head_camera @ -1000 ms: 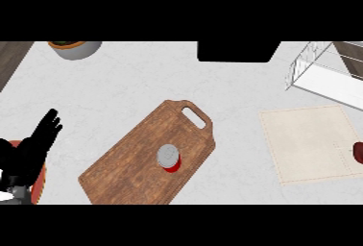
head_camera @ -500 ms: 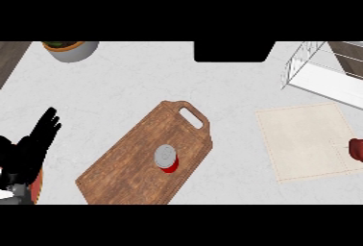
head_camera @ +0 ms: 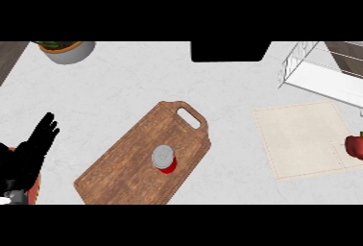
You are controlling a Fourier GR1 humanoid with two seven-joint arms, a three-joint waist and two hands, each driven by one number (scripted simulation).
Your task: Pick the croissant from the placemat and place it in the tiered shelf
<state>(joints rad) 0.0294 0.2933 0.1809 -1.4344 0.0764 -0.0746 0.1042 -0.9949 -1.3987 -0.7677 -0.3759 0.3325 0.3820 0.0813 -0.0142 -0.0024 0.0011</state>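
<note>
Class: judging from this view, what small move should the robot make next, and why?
Probably bring the right hand, now out of view, in over the placemat at the view's right. The left hand rests open at the far left, beyond the cutting board. No croissant shows on the mat.

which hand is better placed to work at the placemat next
Right, going by layout alone. The placemat and tiered shelf lie at the view's right, but no right hand shows. The left hand rests open at the far left, beyond the cutting board. No croissant is visible.
</note>
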